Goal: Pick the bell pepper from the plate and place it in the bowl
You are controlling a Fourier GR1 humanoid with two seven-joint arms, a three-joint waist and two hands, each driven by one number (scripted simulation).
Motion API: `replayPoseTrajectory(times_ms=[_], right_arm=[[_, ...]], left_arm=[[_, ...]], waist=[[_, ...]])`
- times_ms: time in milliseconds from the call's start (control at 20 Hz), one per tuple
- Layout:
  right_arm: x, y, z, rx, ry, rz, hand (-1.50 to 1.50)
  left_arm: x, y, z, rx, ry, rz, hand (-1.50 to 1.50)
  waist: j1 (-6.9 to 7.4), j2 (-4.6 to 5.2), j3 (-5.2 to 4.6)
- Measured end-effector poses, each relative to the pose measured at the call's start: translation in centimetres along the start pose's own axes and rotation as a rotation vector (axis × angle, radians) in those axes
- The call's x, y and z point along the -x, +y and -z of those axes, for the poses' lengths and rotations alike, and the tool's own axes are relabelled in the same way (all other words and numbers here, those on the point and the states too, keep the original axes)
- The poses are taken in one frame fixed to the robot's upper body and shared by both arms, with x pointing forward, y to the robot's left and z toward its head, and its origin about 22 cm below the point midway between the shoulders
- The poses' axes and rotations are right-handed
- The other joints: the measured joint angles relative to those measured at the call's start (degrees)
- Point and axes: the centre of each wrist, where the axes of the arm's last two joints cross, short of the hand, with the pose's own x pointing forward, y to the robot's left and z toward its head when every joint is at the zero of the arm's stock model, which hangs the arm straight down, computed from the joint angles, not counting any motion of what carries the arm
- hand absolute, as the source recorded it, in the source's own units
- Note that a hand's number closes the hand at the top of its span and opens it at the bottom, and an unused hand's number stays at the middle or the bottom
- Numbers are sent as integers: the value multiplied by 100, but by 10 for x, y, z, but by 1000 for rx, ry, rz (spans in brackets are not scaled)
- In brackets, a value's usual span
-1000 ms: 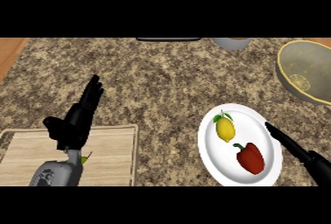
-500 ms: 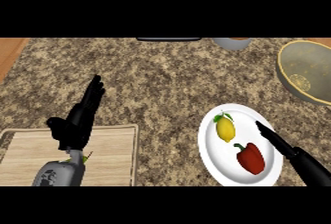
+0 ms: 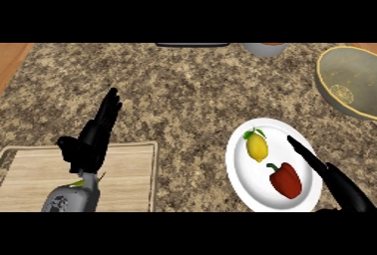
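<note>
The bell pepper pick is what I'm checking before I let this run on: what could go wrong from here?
The red bell pepper lies close below the lemon on the white plate, so the right hand, open at the plate's right edge, might nudge the lemon or shift the plate. The bowl sits partly out of view, so the placement may be harder to judge.

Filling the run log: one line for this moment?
phase: reach | right hand: open, beside bell pepper on plate | left hand: open, resting | bowl: no pepper

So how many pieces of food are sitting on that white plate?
2. A yellow lemon lies on the upper part of the plate, and a red bell pepper sits below it, toward the right.
</note>
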Motion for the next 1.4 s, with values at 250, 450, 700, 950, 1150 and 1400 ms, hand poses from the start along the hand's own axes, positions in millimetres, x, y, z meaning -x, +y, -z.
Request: replayPoseTrajectory(times_ms=[250,450,700,950,1150,1400], right_arm=[[13,5,10,13,45,-93,-150],[24,11,20,-17,52,-102,-150],[23,20,22,-88,-14,-190,150],[21,26,23,-127,-80,-260,150],[20,33,22,-138,-106,-237,150],[19,-7,10,-174,-166,-153,150]], left_arm=[[1,0,1,-1,-1,-6,0],[2,-1,0,3,0,-4,0],[2,2,5,2,0,-6,0],[2,5,2,0,1,0,0],[-5,4,1,-1,0,-5,0],[-9,-6,-2,-2,-3,-1,0]], waist=[[3,0,0],[3,0,-1],[-1,-11,-23],[-1,-20,-32],[-5,-25,-37],[-8,-11,-12]])
